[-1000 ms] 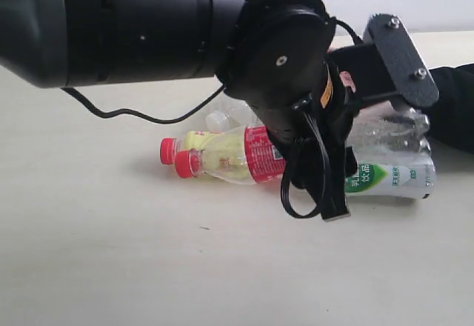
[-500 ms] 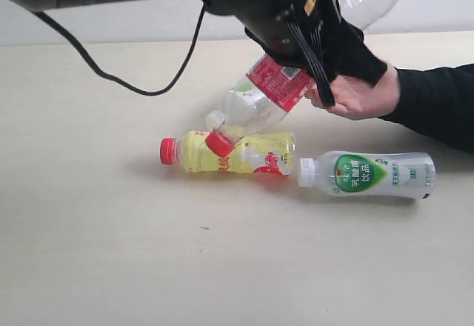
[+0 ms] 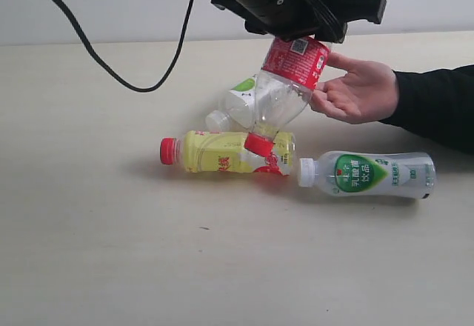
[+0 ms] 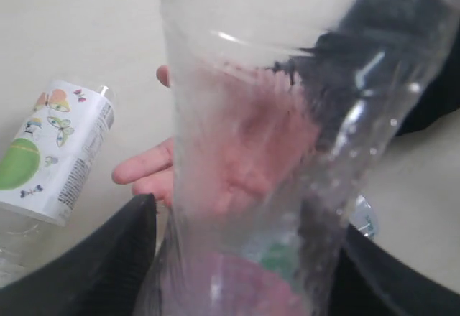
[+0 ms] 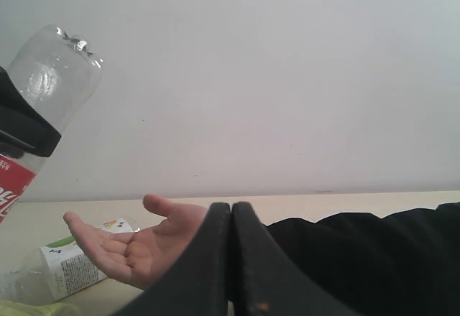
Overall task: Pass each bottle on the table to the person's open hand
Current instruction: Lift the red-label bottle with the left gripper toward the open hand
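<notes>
The left hand (image 3: 300, 26) clamps the red-label bottle (image 3: 285, 81) cap down in the air, just beside the person's open hand (image 3: 359, 89), not yet released. The right hand (image 5: 231, 258) is closed, empty. The yellow bottle (image 3: 215, 152), green-white bottle (image 3: 366, 174) and white squarish bottle (image 3: 238, 100) lie on the worktop (image 3: 111, 252), waiting their turn

Looks like a lab bench: plain beige table (image 3: 111, 267) against blank white wall (image 3: 133, 7).
</notes>
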Robot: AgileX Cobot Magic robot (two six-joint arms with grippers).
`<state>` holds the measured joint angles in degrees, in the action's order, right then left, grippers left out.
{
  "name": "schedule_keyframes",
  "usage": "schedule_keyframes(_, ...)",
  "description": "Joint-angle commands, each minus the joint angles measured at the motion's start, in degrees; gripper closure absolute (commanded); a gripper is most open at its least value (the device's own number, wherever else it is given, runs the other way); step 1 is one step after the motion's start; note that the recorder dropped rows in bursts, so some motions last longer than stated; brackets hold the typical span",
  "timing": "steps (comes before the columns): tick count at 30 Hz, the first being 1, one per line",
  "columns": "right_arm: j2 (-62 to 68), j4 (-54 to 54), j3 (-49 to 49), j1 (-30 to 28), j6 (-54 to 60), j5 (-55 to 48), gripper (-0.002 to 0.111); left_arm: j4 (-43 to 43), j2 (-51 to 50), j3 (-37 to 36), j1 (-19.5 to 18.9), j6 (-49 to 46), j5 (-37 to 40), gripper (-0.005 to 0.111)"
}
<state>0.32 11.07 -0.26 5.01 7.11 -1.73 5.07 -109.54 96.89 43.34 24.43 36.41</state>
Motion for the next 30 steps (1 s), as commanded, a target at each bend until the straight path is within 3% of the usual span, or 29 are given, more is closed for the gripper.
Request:
schedule_keyframes(1, -0.32, 0.06, 0.26, -0.28, 0.19, 0.82, 0.108, -2.69, 0.18, 0.44, 0.09, -0.19, -0.83, 0.107)
schedule_keyframes(30, -0.32, 0.06, 0.26, -0.28, 0.19, 0.82, 0.108, -3.81, -0.02, 0.44, 0.21, -0.13, -1.63, 0.107)
